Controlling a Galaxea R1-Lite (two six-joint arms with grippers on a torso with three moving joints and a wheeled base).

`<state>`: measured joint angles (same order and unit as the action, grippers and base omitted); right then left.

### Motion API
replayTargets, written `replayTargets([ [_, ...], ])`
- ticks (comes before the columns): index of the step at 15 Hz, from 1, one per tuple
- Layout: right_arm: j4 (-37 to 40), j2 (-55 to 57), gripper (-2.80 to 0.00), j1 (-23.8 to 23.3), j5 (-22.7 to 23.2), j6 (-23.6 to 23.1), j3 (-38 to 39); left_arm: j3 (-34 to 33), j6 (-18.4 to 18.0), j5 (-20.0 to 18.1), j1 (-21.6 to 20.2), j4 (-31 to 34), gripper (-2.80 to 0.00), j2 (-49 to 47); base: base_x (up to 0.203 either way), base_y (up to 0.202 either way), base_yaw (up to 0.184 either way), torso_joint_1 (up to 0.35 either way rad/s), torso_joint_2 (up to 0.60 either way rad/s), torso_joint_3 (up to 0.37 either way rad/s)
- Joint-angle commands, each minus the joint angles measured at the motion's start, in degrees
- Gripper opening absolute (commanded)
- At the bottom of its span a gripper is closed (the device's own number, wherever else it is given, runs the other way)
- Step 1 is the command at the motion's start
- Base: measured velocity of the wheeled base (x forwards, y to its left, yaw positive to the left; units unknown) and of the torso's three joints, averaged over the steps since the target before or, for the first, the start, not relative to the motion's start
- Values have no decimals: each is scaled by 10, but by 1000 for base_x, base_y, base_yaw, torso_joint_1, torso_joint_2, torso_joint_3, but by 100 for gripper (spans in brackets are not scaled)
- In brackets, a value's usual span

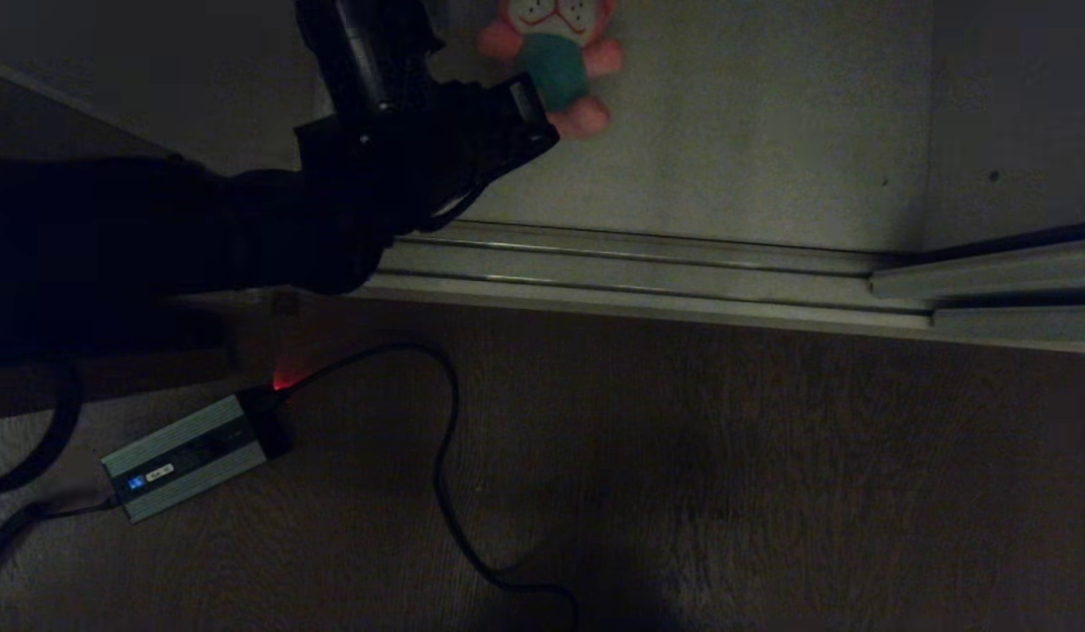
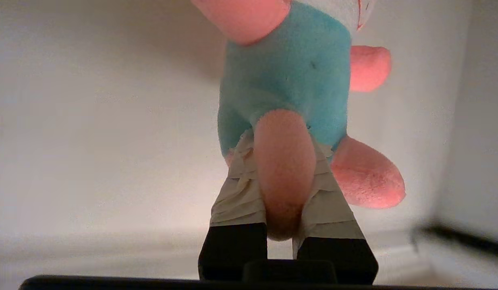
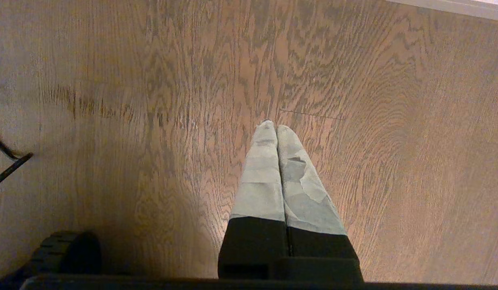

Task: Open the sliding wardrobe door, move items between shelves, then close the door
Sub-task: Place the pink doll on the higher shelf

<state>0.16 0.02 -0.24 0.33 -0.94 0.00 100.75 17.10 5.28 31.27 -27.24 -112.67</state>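
- Your left gripper (image 2: 287, 177) is clamped on one pink leg of the pink toy (image 1: 556, 61); the taped fingers (image 2: 239, 193) pinch that leg from both sides, so the hold is on a limb, not the body.
- Lift slowly and straight. My judgement is that a soft leg can slide out of the pads if you swing or jerk, and the body hanging from one limb will sway.
- Keep the arm clear of the floor track (image 1: 648, 263) as you carry the toy out and across to the other shelf; the wrist sits just above it in the head view.
- Set the toy well back on the target board before you let go, so it does not roll toward the edge.
- The toy lies on the lower shelf (image 1: 771, 158), near its front, left of the shelf's middle. It is plush: pink limbs, a teal shirt, and a white face with red lines, only partly in view.
- The door (image 1: 1016, 114) stands at the far right, slid aside, so the shelf is open to you.
- Your right gripper (image 3: 275, 169) is parked over the wooden floor (image 3: 152, 100), its fingers pressed together and holding nothing. Leave it there; the step needs one arm.
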Motion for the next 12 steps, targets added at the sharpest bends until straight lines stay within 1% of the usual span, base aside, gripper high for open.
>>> replayTargets([
  [1,0,0,-280,0,0,0,2,-75,1,3,20,52,-280,103,0,0,0,0,0,0],
  [5,0,0,-280,0,0,0,2,-179,0,23,39,150,-280,199,0,0,0,0,0,0],
  [7,0,-1,-280,0,0,0,2,-257,-3,26,40,197,-280,289,0,0,0,0,0,0],
  [10,0,0,-280,0,0,0,2,-396,-9,29,39,286,-280,451,0,0,0,0,0,0],
  [12,0,0,-280,0,0,0,2,-449,-17,26,29,354,-280,553,0,0,0,0,0,0],
])
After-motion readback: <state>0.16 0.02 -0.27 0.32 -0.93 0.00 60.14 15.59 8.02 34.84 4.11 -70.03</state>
